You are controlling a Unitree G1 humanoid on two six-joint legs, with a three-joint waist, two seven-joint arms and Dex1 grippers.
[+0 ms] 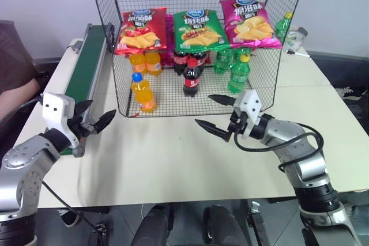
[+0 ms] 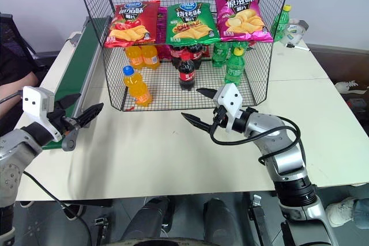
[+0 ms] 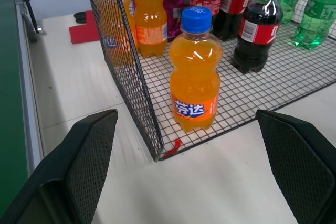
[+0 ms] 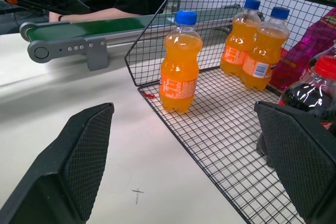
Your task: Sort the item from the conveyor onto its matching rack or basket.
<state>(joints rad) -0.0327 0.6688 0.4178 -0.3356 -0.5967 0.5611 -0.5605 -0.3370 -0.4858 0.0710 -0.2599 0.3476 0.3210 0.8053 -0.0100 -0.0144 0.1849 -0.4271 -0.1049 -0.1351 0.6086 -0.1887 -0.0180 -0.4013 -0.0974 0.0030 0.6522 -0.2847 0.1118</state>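
The orange soda bottle [image 1: 143,92], its orange label bearing white Chinese characters, stood upright at the near left corner of the wire rack [image 1: 271,67], right of the conveyor [image 1: 86,64], while the left gripper [image 1: 98,123] and right gripper [image 1: 213,114] hovered near it, both spread wide and empty.

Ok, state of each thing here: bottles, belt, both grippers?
Orange bottle: upright on the rack floor, front left corner, capped, not held.
Cola bottle: upright in the rack, capped.
Green bottle: upright in the rack, capped.
Conveyor: nothing on its visible belt.
Left gripper: open, holding nothing.
Right gripper: open, holding nothing.
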